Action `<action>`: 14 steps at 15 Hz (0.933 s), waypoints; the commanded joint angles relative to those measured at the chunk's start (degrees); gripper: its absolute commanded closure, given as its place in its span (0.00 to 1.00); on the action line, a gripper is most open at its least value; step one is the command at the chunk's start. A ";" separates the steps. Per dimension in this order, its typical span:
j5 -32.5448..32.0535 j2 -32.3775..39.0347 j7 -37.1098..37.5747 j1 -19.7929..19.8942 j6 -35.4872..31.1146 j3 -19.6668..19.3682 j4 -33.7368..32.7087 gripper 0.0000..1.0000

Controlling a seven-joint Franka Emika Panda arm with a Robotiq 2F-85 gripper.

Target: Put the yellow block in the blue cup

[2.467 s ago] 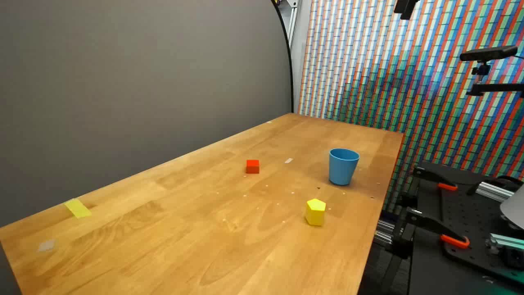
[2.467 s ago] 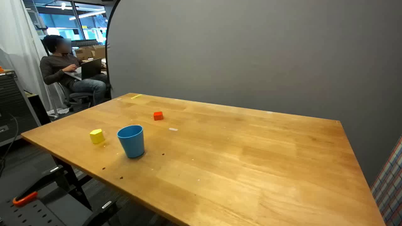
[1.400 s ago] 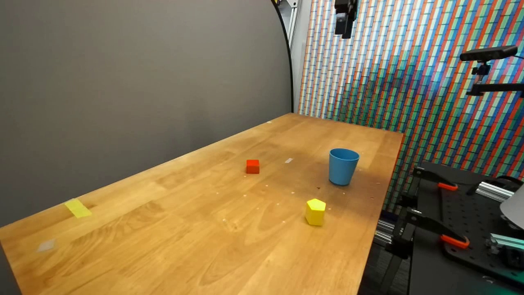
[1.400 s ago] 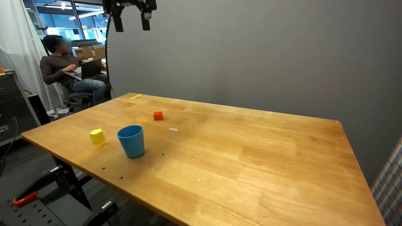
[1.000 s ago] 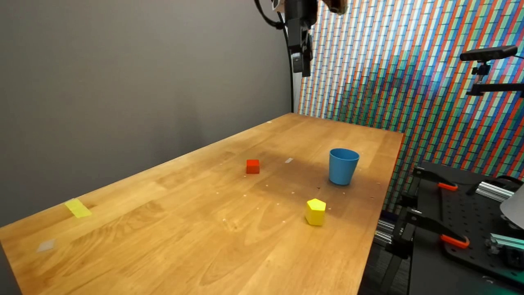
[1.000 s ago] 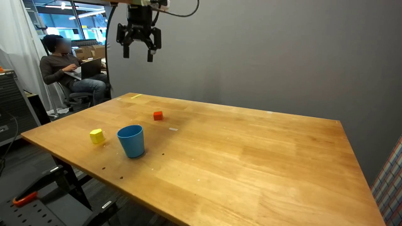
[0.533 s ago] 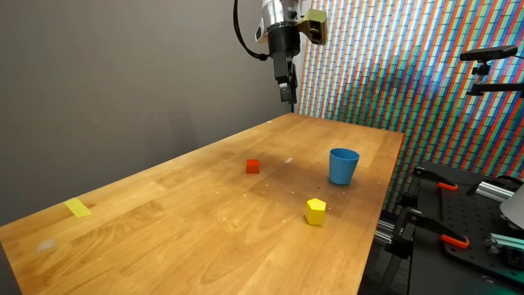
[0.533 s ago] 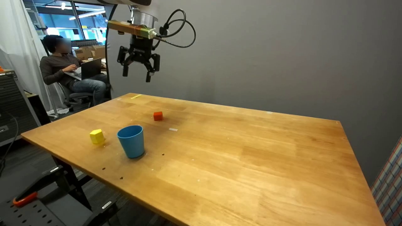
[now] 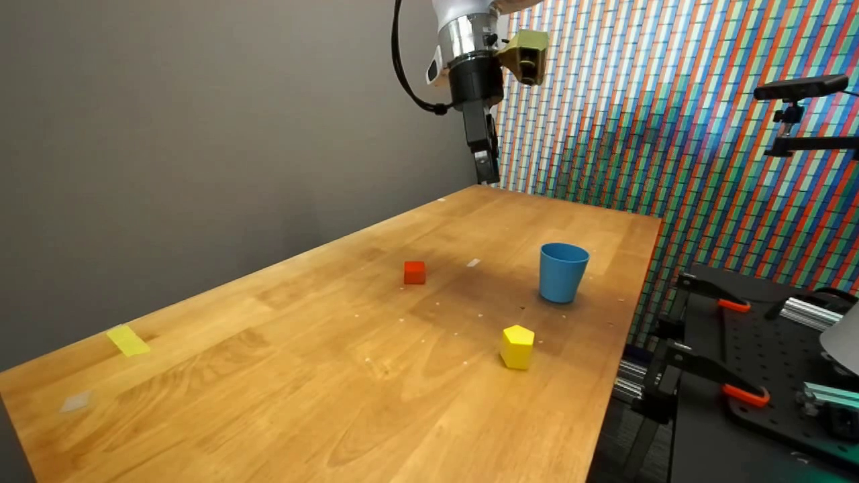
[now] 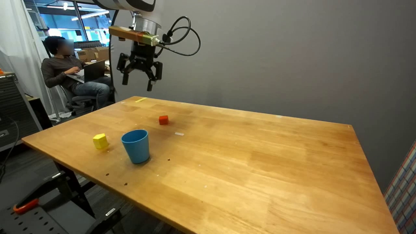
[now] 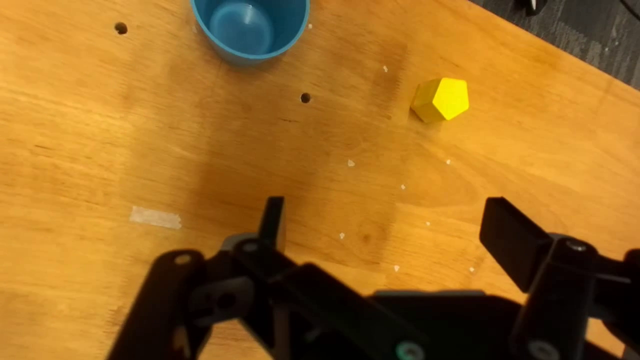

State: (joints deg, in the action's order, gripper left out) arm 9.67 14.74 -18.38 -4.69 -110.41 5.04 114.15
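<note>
In an exterior view, the yellow block (image 10: 100, 141) stands left of the blue cup (image 10: 136, 148); the gripper (image 10: 137, 85) hangs spread, height unclear; grasping and placing remain.

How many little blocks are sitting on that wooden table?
2. In an exterior view, the yellow block stands left of the blue cup, and the red block sits farther back, beyond the cup and slightly right. No others show; none seems hidden.
</note>
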 commanded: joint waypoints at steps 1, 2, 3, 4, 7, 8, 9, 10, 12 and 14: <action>0.03 -0.98 -0.23 -0.46 -4.03 1.77 2.83 0.00; 0.60 -1.59 -0.49 -0.59 -5.43 2.34 4.28 0.00; 1.57 -3.06 -0.78 -0.83 -8.08 3.27 7.54 0.00; 2.78 -3.73 -1.03 -0.97 -10.46 4.16 9.55 0.00; 5.38 -7.07 -1.76 -2.12 -19.13 6.93 18.71 0.00; 6.85 -7.80 -2.14 -2.46 -21.96 7.86 21.07 0.00; 7.86 -8.56 -2.26 -2.97 -25.26 8.65 23.85 0.00; 9.37 -9.04 -2.78 -3.31 -27.71 9.45 25.89 0.00; 9.20 -9.75 -2.33 -4.62 -35.68 10.54 30.52 0.00; 7.69 -9.15 -1.36 -5.67 -45.18 11.18 34.11 0.00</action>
State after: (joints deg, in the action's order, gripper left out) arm 17.14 8.16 -19.21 -9.05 -144.52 15.43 141.70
